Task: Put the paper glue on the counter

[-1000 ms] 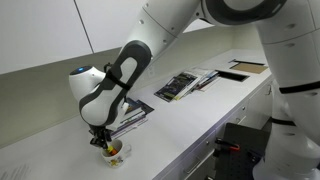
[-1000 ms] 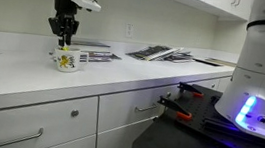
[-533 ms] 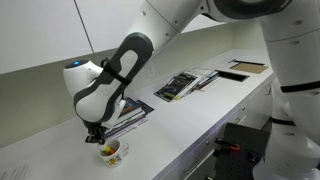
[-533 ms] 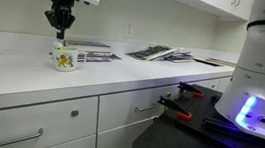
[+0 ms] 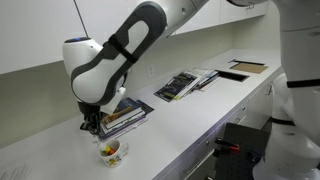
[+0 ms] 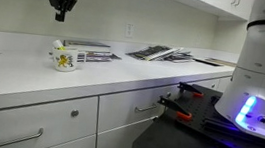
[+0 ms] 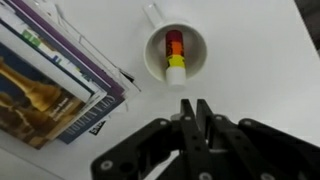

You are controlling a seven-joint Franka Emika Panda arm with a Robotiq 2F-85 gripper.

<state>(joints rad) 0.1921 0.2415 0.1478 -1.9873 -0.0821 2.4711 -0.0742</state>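
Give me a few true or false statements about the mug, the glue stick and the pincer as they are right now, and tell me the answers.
1. The paper glue sits inside the white mug. True.
2. The pincer is down inside the mug. False: in an exterior view it hangs well above the mug, clear of it.
3. A stack of books lies beside the mug on the counter. True.
4. The mug is tipped over on its side. False: it stands upright, with its opening facing up towards the wrist camera.
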